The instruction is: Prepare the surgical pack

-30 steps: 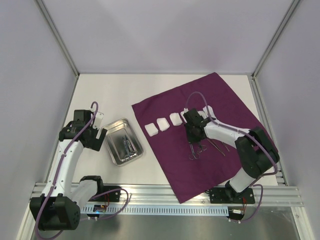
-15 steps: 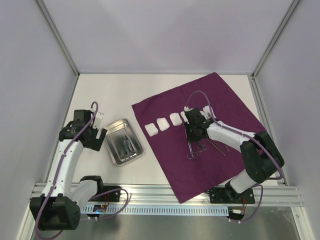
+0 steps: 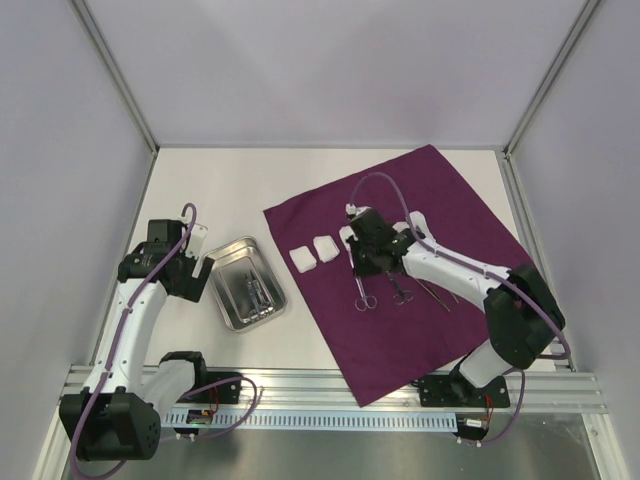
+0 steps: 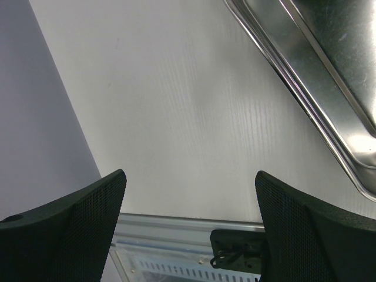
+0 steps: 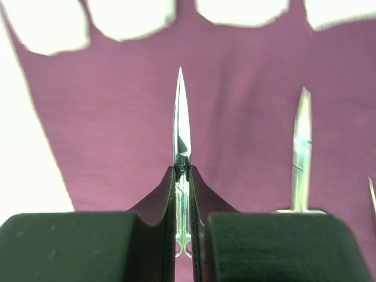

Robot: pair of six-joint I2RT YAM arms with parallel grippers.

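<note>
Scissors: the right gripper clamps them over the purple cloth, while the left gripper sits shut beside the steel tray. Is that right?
No: the left gripper is open, as the left wrist view shows, beside the steel tray. The right gripper does clamp the scissors over the purple cloth.

the top external camera looks down from above and behind the arm bases [image 3: 185,375], taking in the whole table [image 3: 230,190] and its walls [image 3: 300,70]. the left wrist camera sits behind the left gripper [image 4: 188,182], low and close over the tabletop, facing out between the spread fingers [image 4: 70,223]. ahead and right of them runs the steel tray [image 4: 294,76] rim. the right wrist camera looks along the right gripper [image 5: 183,176], close above the purple cloth [image 5: 235,117]. the scissors [image 5: 181,117] in its grip point straight ahead, with gauze pads [image 5: 129,14] beyond the tips. the overhead view shares the tray with the left wrist view, and the cloth, scissors and pads with the right.
</note>
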